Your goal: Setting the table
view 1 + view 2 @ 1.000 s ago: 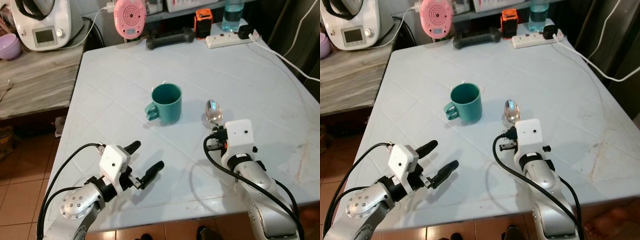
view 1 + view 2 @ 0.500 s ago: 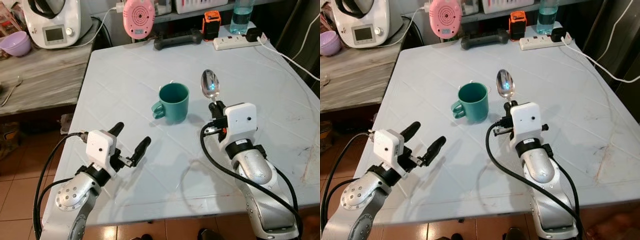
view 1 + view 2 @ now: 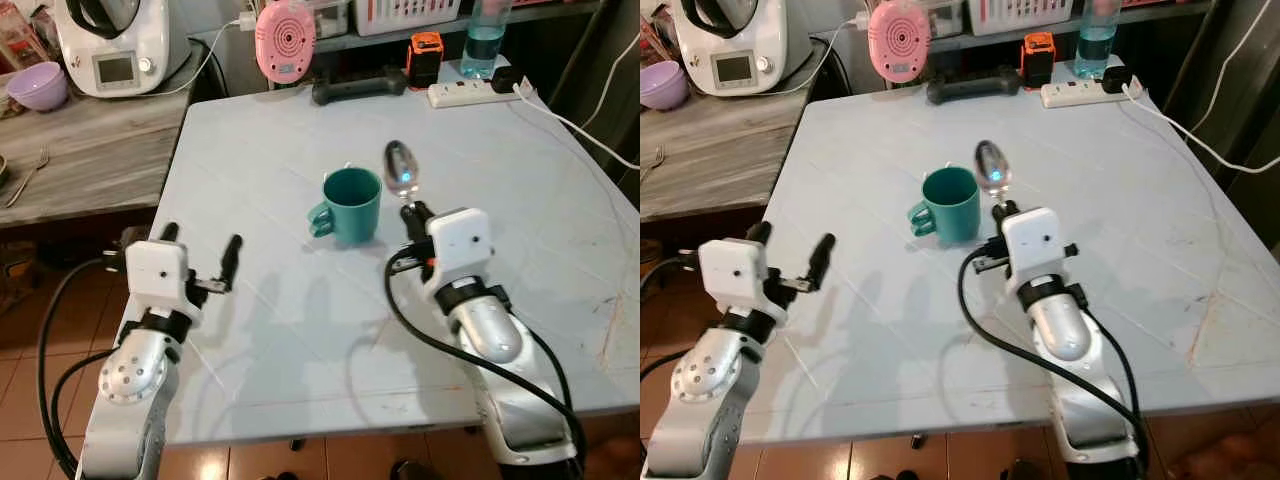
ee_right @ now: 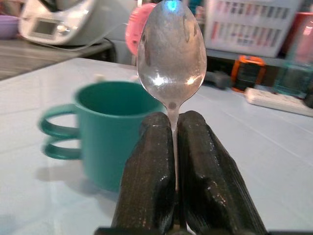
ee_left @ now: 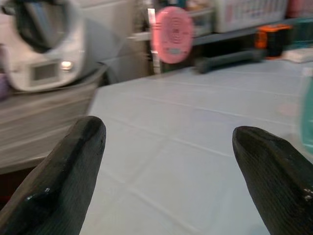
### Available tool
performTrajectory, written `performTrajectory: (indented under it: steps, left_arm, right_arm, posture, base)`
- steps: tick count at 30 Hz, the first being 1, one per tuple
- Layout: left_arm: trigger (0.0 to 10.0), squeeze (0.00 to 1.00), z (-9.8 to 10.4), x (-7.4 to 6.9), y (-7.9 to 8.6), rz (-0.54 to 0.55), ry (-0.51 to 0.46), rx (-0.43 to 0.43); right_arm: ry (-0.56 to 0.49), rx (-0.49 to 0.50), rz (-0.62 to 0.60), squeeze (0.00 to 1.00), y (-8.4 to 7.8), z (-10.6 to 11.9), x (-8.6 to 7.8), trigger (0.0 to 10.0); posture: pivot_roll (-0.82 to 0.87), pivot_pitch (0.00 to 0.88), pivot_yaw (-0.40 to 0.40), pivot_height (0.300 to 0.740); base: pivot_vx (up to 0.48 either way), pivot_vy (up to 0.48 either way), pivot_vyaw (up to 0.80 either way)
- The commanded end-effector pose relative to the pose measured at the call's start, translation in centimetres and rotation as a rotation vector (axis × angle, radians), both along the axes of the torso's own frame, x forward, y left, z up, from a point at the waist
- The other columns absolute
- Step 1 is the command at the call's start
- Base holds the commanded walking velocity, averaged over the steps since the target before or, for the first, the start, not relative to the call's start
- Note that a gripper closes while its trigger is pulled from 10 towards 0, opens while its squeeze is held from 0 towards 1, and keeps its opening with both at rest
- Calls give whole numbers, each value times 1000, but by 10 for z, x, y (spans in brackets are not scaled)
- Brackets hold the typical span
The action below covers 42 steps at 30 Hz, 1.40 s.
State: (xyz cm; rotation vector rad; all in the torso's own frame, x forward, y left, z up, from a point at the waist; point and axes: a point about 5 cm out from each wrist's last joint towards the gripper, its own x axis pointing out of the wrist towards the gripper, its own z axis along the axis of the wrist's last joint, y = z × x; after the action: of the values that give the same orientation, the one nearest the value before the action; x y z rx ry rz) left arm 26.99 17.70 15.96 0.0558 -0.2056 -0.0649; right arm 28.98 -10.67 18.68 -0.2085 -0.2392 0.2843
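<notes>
Spoon: a metal spoon (image 4: 171,56) stands bowl-up, its thin handle pinched between the two black fingers of the right gripper (image 4: 174,147), held above the table just to the right of a green mug.
Right jaws: closed tight on the spoon handle, fingers pressed together with only the handle between them.
Right arm: a silver arm with a white wrist block (image 3: 459,238) and a looping black cable, reaching over the table from the near edge.
Left jaws: the left gripper (image 3: 198,262) has its fingers (image 5: 63,176) spread wide apart and holds nothing.
Left gripper position: raised at the table's near left edge, well apart from the mug.
Mug: the green mug (image 3: 351,205) sits upright near the middle of the table, handle turned toward the robot's left.
Table: a pale blue table (image 3: 560,200) with a faint diamond pattern.
Far edge of table: a pink round device (image 3: 285,40), a dark dumbbell (image 3: 360,84), an orange and black box (image 3: 426,58), a clear bottle (image 3: 484,38) and a white power strip (image 3: 470,92) with a white cable.
Left of table: a grey wooden counter (image 3: 90,160) carrying a white kitchen machine (image 3: 115,45), a purple bowl (image 3: 38,87) and a fork (image 3: 27,178).
</notes>
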Motion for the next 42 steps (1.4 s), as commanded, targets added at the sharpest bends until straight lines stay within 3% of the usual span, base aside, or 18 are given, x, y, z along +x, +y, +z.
performTrajectory:
  steps: [1, 5, 14, 42]
  left_arm:
    - [10000, 0, -7, -1, 8, 63, 20, 12]
    - [10000, 0, -14, -4, 12, 105, 30, 35]
    - [10000, 0, -15, -7, 22, 167, 29, 22]
    - [10000, 0, -23, -7, 15, 159, 69, 41]
  right_arm:
    - [-11, -2, 53, 0, 11, 0, 1, 0]
    - [-34, 8, 81, 0, 22, 5, 8, 0]
    - [-54, 21, 107, 0, 28, 8, 16, 0]
    - [-27, 14, 74, 0, 17, -6, 20, 0]
  posture:
    - [-198, 115, 121, 740]
    - [-162, 96, 91, 740]
    - [-124, 77, 67, 740]
    - [-123, 71, 67, 740]
  base:
    - [0, 0, 0]
    - [0, 0, 0]
    - [0, 0, 0]
    - [0, 17, 0]
